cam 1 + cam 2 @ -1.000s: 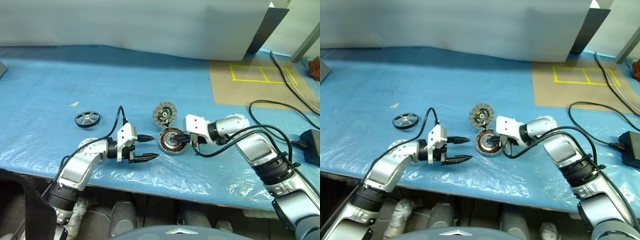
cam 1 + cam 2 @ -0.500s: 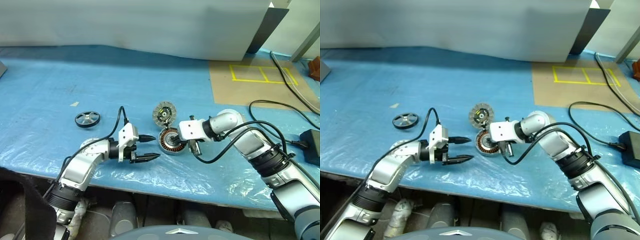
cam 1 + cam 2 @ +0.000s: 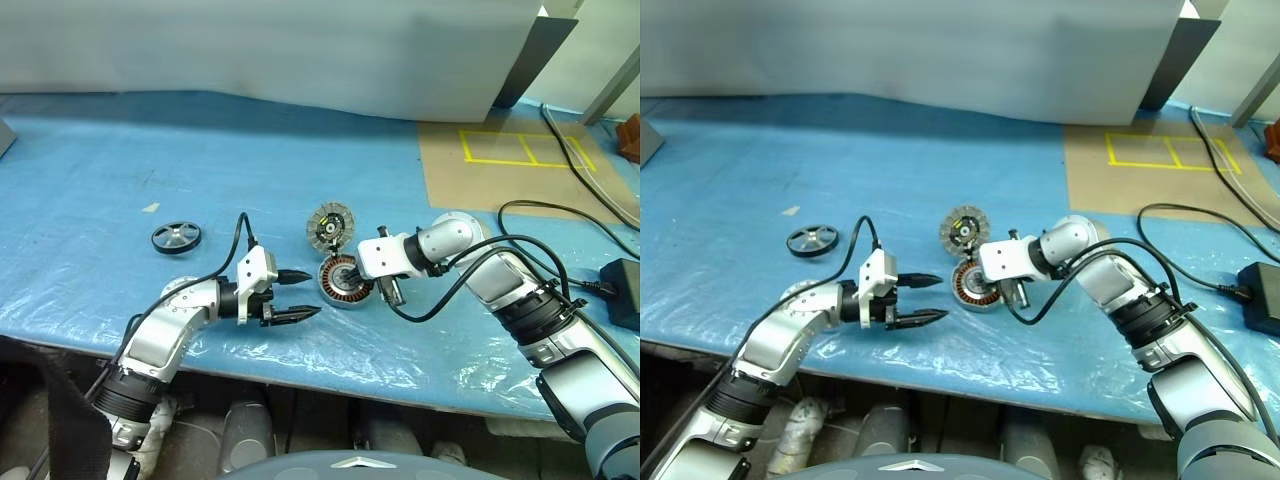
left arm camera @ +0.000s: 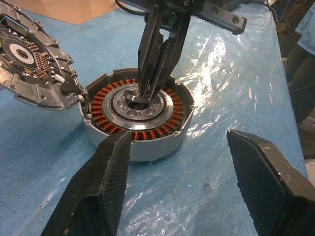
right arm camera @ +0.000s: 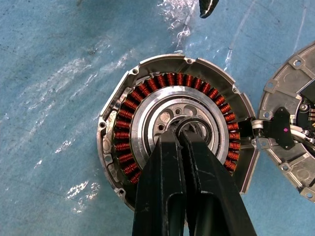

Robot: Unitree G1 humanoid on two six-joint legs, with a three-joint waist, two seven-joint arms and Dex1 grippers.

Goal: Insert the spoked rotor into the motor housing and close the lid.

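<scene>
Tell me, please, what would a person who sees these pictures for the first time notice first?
Probably the open motor housing in the middle of the blue table, with its ring of copper windings, and the right tool, shut, its tips pressed into the housing's silver centre. The lid stands open at the housing's far edge. The left tool waits open beside the housing, and the spoked rotor lies apart, farther left.
</scene>
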